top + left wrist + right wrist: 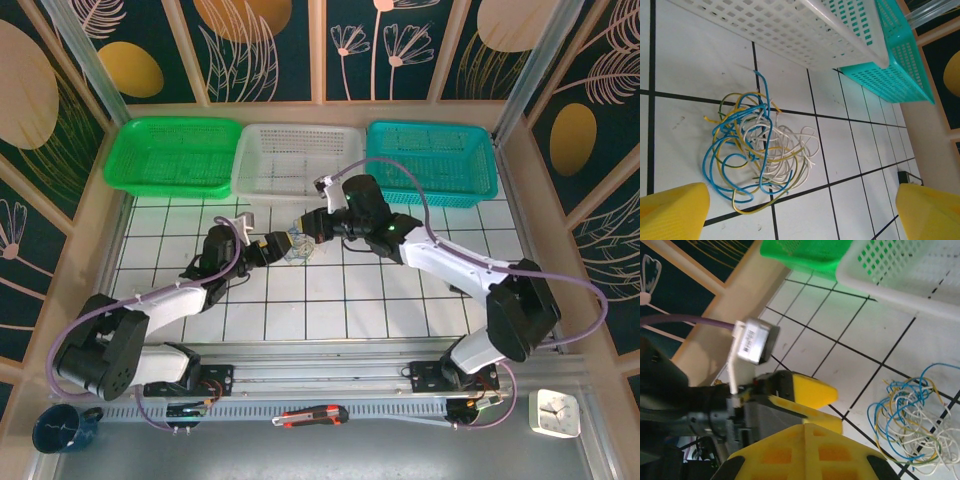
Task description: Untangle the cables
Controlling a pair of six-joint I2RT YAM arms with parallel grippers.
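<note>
1. The white tiled table with black grid lines [330, 300] carries everything. At its far edge stand three perforated plastic baskets: a green one [175, 155], a white one [290, 160] and a teal one [430, 160].
2. The left gripper with yellow fingers [274, 245] has its jaws spread wide and holds nothing. In the left wrist view one yellow finger sits at each lower corner, with bare tile between them.
3. The right gripper with yellow fingers [802, 450] is closed and I see nothing between its fingers. It hovers just beside the tangle, on its right.
4. The cables, a loose knot of thin blue, yellowish-olive and white cords [760, 145], lie on the table in front of the white basket, between the two grippers.
5. The relation that matters: from the left gripper the knot lies straight ahead, a little toward the finger at the lower left of the wrist view, apart from both fingers. Both grippers are near, but I judge the left one better placed, because it is open and faces the knot.
6. The knot is nearly round, so it has no clear long axis. One blue end sticks out of it toward the white basket.
</note>
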